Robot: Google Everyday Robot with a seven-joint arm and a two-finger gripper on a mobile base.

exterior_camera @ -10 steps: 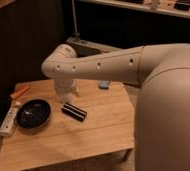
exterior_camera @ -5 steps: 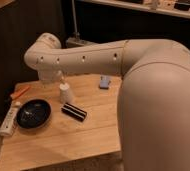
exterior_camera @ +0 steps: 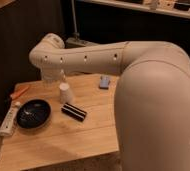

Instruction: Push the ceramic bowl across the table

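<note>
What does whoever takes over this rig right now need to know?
Pincer: at the arm's end over the table's rear left, beside the white cup, clear of the ceramic bowl.
Bowl: front left of the table, between a white remote-like object and a black ridged block.
Done: nothing evident; bowl not yet contacted.
Left: bring pincer to the bowl, push it across.

arm (exterior_camera: pixel 88 57): we see a thick, smooth, cream-white shell | shape: rounded tube swelling into a big bulbous segment at right | markings: row of small dark dots along the tube | gripper: in our sight, below the arm's rounded left end
</note>
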